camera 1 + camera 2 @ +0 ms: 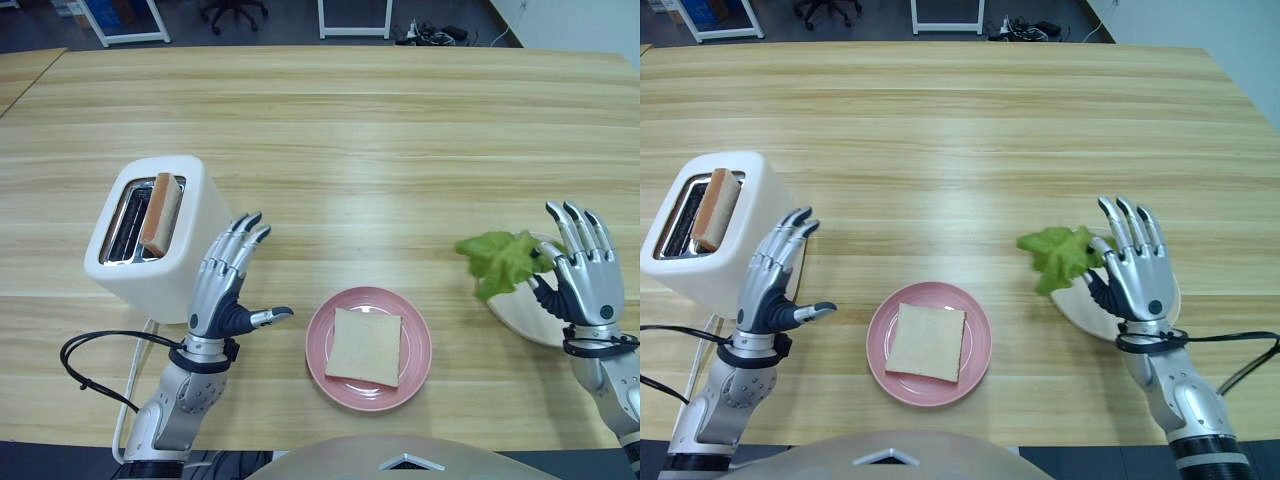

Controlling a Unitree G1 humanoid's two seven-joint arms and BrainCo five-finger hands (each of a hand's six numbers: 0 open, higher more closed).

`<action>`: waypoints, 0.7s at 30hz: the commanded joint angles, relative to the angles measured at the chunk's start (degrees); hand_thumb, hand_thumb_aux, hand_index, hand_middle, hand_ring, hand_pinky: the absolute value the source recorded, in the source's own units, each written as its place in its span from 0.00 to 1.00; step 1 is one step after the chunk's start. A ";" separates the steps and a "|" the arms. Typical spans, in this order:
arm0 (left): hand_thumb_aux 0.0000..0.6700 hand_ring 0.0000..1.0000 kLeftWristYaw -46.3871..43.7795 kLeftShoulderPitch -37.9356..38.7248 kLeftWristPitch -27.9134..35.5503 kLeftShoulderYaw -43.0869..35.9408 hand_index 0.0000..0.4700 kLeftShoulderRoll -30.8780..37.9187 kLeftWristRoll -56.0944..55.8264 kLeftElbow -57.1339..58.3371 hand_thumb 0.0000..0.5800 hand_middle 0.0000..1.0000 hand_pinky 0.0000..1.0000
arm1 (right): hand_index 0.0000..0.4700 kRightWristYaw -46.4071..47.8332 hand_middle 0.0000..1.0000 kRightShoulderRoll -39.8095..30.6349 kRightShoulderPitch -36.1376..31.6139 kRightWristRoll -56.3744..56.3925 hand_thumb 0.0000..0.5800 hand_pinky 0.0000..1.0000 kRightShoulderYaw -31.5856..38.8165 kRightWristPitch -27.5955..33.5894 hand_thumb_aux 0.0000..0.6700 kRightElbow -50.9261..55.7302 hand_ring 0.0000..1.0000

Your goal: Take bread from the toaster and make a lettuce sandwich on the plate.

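Table [380, 130]: pale wood, visible grain, smooth with a soft sheen. Toaster [145, 285]: smooth white casing, plastic-looking, semi-matt; slot liners of bare metal. Plate [318, 345]: pink, glossy glaze. Bread slice [365, 346] on it: matt, finely porous. Lettuce leaf [500, 260]: crinkled, slightly waxy. Left hand [222, 285] and right hand [588, 280]: silvery metallic shells, dark matt fingertips [263, 233].
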 commanded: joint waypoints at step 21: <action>0.00 0.00 1.63 -3.33 -0.60 6.17 0.00 -1.50 -1.88 -0.04 0.00 0.00 0.00 | 1.00 1.19 0.00 8.33 -7.97 -12.82 1.00 0.00 26.17 -11.74 1.00 12.29 0.00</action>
